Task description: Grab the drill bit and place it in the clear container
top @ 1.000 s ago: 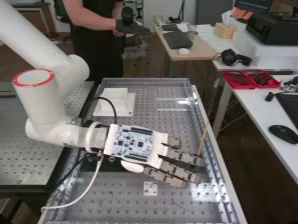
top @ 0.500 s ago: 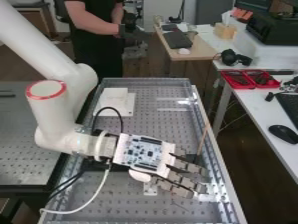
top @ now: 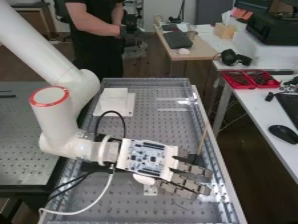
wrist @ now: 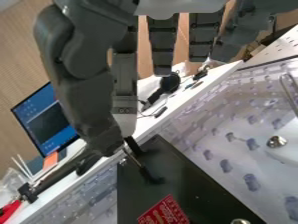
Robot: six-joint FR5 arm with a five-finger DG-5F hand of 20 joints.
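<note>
In the high view the hand (top: 184, 181) is over the right part of the perforated bench tray, palm down. The wrist view shows the hand (wrist: 83, 95) with its thumb bent toward one finger. A thin metal drill bit (wrist: 135, 159) with a dark end slants out from between their tips, over a black block (wrist: 193, 180) with a red label. The other fingers hang fairly straight. Beside the fingertips in the high view is a shiny, see-through patch (top: 214, 194); whether it is the clear container I cannot tell.
A white stepped block (top: 115, 102) stands toward the tray's far end. A thin wooden stick (top: 203, 140) leans near the right rail. Red bins (top: 249, 79) and a mouse (top: 284, 133) are on the side table. A cable (top: 100, 197) loops below the arm.
The hand has moved right and toward the near end of the tray, with most of that shift in the first half second. The arm has followed it.
</note>
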